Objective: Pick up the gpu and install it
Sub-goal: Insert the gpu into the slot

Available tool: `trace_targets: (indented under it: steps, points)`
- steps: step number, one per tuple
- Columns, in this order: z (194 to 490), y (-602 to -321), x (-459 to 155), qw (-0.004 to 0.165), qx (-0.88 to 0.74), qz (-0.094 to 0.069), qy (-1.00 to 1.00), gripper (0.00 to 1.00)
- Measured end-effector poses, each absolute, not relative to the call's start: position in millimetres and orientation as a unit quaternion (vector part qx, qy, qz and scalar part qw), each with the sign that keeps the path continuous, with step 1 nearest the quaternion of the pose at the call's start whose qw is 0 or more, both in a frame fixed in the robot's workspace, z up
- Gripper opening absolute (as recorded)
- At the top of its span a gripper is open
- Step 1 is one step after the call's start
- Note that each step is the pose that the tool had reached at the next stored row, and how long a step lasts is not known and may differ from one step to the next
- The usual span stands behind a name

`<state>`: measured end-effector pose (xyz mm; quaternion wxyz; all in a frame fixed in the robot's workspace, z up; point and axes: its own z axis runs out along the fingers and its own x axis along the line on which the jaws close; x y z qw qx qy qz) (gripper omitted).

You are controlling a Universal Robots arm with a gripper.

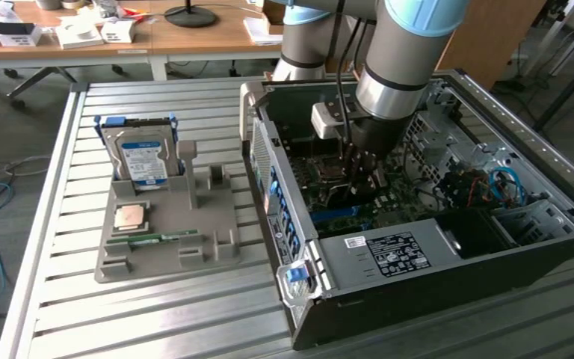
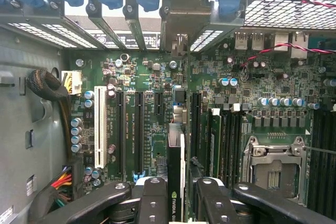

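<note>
The gpu (image 2: 176, 174) shows edge-on in the wrist view, a thin dark card with a green logo strip, standing upright over the green motherboard (image 2: 157, 77). My gripper (image 2: 178, 203) is shut on it, one black finger (image 2: 152, 203) on each side of the card. The card hangs beside two long black expansion slots (image 2: 139, 129) and points toward the case's rear slot openings (image 2: 178, 19). In the exterior view my gripper (image 1: 362, 168) reaches down inside the open computer case (image 1: 297, 247), low over the board.
A grey holder (image 1: 167, 232) on the slatted table carries a hard drive (image 1: 146, 157), a processor chip (image 1: 131, 217) and a green memory stick (image 1: 152, 239). Inside the case are a labelled power supply (image 1: 397, 254), blue cables (image 1: 507, 183), the processor socket (image 2: 273, 166) and a white slot (image 2: 100, 127).
</note>
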<state>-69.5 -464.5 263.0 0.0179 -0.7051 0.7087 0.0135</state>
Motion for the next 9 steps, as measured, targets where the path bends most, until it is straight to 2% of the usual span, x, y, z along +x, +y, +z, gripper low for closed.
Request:
trace_targets:
  steps: [9]
  points:
    - [263.0, -464.4, -69.7, 0.018, -0.705, 0.014, 0.709, 0.26]
